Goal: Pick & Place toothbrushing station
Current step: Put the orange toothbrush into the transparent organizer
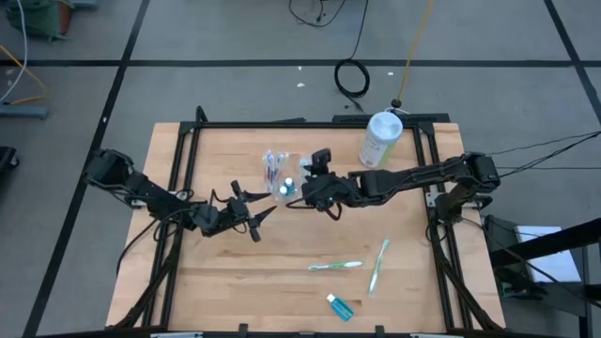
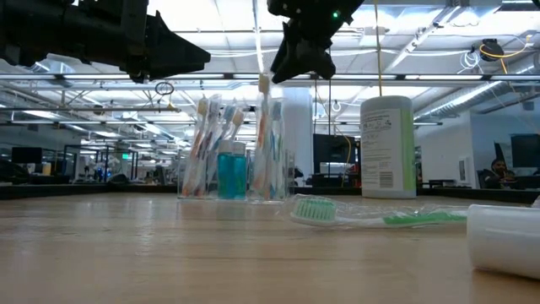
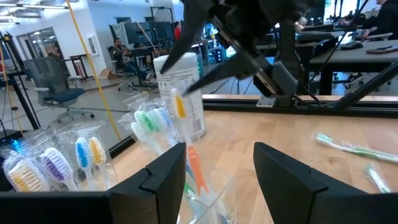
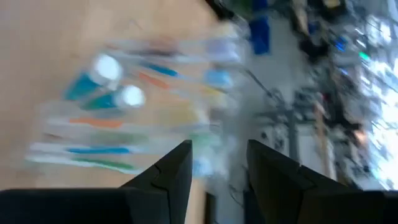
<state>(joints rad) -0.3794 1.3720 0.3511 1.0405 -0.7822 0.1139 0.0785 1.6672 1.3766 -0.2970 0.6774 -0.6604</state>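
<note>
Two end effectors work over the wooden counter (image 1: 216, 272), and neither has hold of anything.

Left end effector (image 1: 255, 222): it hovers clear of the counter surface with its fingers (image 3: 292, 180) apart and nothing between them. In its wrist view the toothbrushing station (image 3: 180, 180) lies directly ahead of the fingertips, close, but not yet enclosed.

Toothbrushing station (image 1: 282, 175): this clear slotted holder stands upright on the counter, between the two end effectors, beyond the left one and just beside the right one. It already carries several toothbrushes and two small white-capped blue bottles; the low view confirms it resting on the counter.

Right end effector (image 1: 313, 188): it hangs above and just beside the station, fingers (image 4: 273, 180) apart and empty, looking down on the station's contents.

Other items: a white-and-green canister (image 1: 380, 139) stands well beyond the right end effector. Two green toothbrushes (image 1: 336, 267) (image 1: 378, 267) and a blue bottle (image 1: 341, 306) lie loose on the near side of the counter, well apart from both end effectors.

Assessment: the station appears ungrasped and unmoved. The pick, the carry and the placement all seem to remain outstanding. No destination is identifiable.
</note>
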